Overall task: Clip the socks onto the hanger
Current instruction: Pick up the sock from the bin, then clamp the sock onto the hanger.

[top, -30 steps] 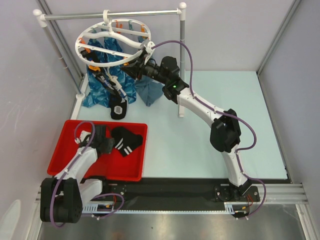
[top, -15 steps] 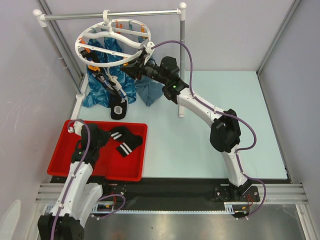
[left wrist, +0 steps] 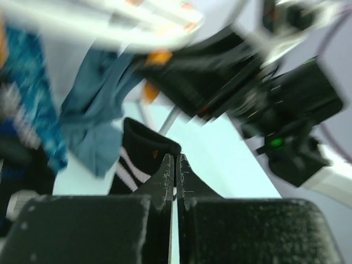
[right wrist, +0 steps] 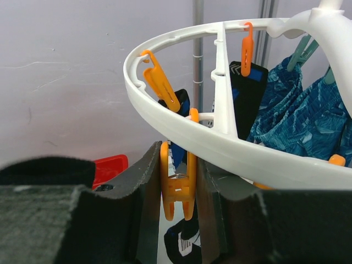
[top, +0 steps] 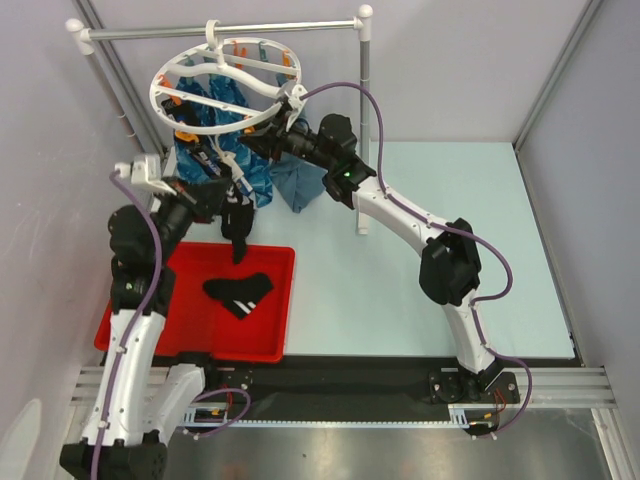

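1. Right, the left gripper (top: 220,195) is up above the red tray (top: 130,290), fingers pressed tight together on the edge of a black striped sock (left wrist: 137,165) that dangles from the tips.
2. Over at the right gripper (right wrist: 177,165), the jaws squeeze an orange clip (right wrist: 177,190) on the rim of the white hanger (right wrist: 181,137).
3. That hanger hooks on the grey rail (top: 280,27), with blue cloth (top: 195,190) clipped beneath.
4. Down in the tray lies a second sock (top: 238,293), well apart from both grippers.
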Robot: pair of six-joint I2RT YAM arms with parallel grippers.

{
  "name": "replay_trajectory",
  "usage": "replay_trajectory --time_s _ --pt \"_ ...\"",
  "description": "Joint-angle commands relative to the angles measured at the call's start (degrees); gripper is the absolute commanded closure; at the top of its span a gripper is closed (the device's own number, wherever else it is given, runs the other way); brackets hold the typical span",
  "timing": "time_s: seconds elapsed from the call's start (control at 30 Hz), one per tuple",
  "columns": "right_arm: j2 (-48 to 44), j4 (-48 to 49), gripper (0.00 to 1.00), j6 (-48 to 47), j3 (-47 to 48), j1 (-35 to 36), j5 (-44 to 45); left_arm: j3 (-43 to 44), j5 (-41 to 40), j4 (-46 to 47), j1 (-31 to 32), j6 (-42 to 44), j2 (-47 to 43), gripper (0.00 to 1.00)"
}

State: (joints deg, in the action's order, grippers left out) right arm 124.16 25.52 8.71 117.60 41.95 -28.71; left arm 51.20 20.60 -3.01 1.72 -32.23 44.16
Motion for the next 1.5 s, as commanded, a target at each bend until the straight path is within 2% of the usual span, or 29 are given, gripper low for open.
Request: replay_trajectory --time_s 0.0,0.13,0.2,0.4,0.5,0.6,0.8,0.93,1.17,1.33,1.47 --pt "-2.61 -1.17 1.0 -1.41 1.93 1.02 -0.91 8.11 10.23 3.79 0.13 5.51 5.75 1.0" --pt "-3.04 -1.7 1.0 -1.59 2.02 1.29 -0.21 14.17 13.84 3.27 0.39 6.47 11.11 1.0" --pt "-3.22 -2.14 1.0 -1.94 2.02 1.29 -0.21 14.19 17.61 1.95 0.39 7.35 12.35 1.0" --pt "-3.66 -3.02 1.0 -2.65 1.93 1.2 -0.47 11.21 20.26 2.74 0.39 8.14 12.7 1.0" --pt "-3.84 -2.84 1.0 -2.38 1.93 1.2 -0.82 12.34 23.07 0.91 0.39 10.42 14.63 1.0" --pt "-4.01 -2.67 1.0 -2.21 1.84 1.29 -1.0 14.98 23.35 -2.44 0.31 14.02 18.05 1.0" --pt "-4.54 -2.23 1.0 -1.59 1.4 1.38 -1.35 16.3 23.52 -3.32 0.13 16.4 24.47 1.0" --pt "-5.07 -2.66 1.0 -1.94 1.14 1.55 -2.4 16.03 24.4 0.98 -0.49 15.18 25.71 1.0" --pt "-6.3 -1.7 1.0 -2.38 -1.14 1.46 -4.25 16.48 27.12 2.83 -1.54 16.58 26.41 1.0" --pt "-7.0 -0.3 1.0 -1.51 -2.46 1.46 -4.86 16.21 27.3 5.64 -4.61 16.58 26.41 1.0" --pt "-7.26 0.23 1.0 -1.06 -3.08 1.38 -5.39 16.04 28.35 8.71 -5.23 14.13 26.68 1.0"
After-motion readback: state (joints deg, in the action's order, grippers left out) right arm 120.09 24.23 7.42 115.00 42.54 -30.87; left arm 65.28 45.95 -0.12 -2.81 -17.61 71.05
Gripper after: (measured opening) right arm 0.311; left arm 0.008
